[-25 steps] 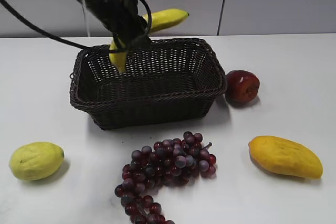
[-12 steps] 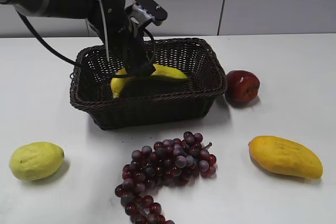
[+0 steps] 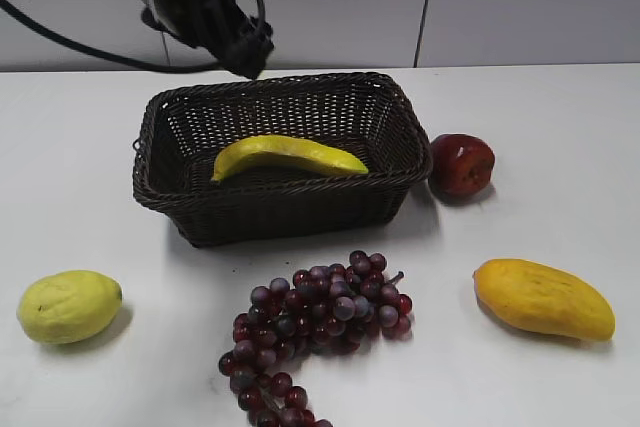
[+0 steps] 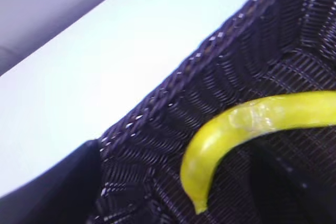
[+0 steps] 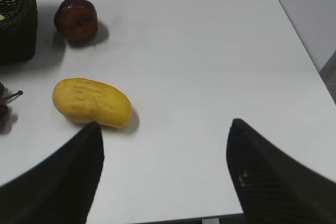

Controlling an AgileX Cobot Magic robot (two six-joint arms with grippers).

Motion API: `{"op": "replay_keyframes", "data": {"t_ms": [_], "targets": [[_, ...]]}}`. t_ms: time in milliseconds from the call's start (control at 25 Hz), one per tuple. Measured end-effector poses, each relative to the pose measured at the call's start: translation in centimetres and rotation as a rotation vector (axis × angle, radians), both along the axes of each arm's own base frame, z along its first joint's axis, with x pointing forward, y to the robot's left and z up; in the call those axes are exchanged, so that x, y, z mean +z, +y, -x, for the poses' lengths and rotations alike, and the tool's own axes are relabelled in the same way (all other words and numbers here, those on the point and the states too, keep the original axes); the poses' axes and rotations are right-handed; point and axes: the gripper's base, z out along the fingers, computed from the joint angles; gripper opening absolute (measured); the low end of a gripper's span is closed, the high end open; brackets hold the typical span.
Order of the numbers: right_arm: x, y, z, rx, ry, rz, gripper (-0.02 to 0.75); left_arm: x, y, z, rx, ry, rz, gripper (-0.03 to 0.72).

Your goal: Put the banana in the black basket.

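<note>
The banana (image 3: 290, 155) lies on its side inside the black basket (image 3: 280, 202), free of any grip. My left gripper (image 3: 245, 52) hangs above the basket's back rim, open and empty. In the left wrist view the banana (image 4: 236, 129) rests on the basket's woven floor (image 4: 173, 103), with one dark finger (image 4: 52, 192) at the lower left edge. My right gripper (image 5: 165, 124) is open and empty over bare table, to the right of the mango; it is out of the exterior view.
A lemon (image 3: 68, 305) sits front left, a bunch of dark red grapes (image 3: 320, 322) lies in front of the basket, a mango (image 3: 543, 298) lies front right, and a red apple (image 3: 461, 164) sits beside the basket's right end. The table's right edge (image 5: 315, 61) shows in the right wrist view.
My left gripper lowered the banana into the basket, let it go, and rose up and back. The banana now lies flat in the basket.
</note>
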Motion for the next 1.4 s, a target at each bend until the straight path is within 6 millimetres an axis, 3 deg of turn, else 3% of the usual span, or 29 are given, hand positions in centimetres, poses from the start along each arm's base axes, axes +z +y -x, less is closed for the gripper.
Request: {"op": "replay_keyframes", "data": {"t_ms": [160,280,480,640,800,1040,1400], "targets": [[0.0,0.0,0.0,0.0,0.0,0.0,0.584,3.2,4.5,-0.5,0.137,0.037,0.017,0.65],[0.0,0.0,0.0,0.0,0.0,0.0,0.584,4.4,8.8,-0.7,0.258,0.097,0.019,0.645],[0.0,0.0,0.0,0.0,0.0,0.0,0.584,4.1,16.2,-0.3,0.47,0.285,-0.022,0.605],[0.0,0.0,0.0,0.0,0.0,0.0,0.584,4.2,20.2,-0.3,0.583,0.332,0.03,0.585],[0.0,0.0,0.0,0.0,0.0,0.0,0.584,4.9,21.5,0.5,0.625,0.345,0.124,0.582],[0.0,0.0,0.0,0.0,0.0,0.0,0.584,5.3,21.2,4.3,0.624,0.373,0.144,0.58],[0.0,0.0,0.0,0.0,0.0,0.0,0.584,5.3,21.1,14.7,0.624,0.376,0.147,0.572]]}}
